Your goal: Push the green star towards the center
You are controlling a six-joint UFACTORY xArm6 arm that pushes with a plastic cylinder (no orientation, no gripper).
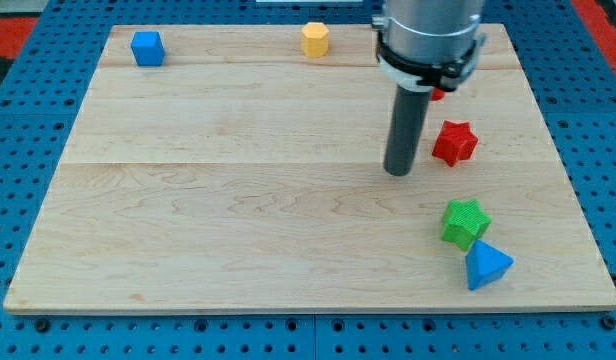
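The green star (464, 222) lies on the wooden board (238, 200) at the view's lower right. It touches a blue triangular block (486, 266) just below and to its right. My tip (399, 171) rests on the board up and to the left of the green star, with a clear gap between them. A red star (454, 142) lies just to the right of my tip.
A blue cube (147, 47) sits at the board's top left. A yellow hexagonal block (315, 39) sits at the top middle. A small red block (438, 94) shows partly behind the arm. A blue pegboard (28, 200) surrounds the board.
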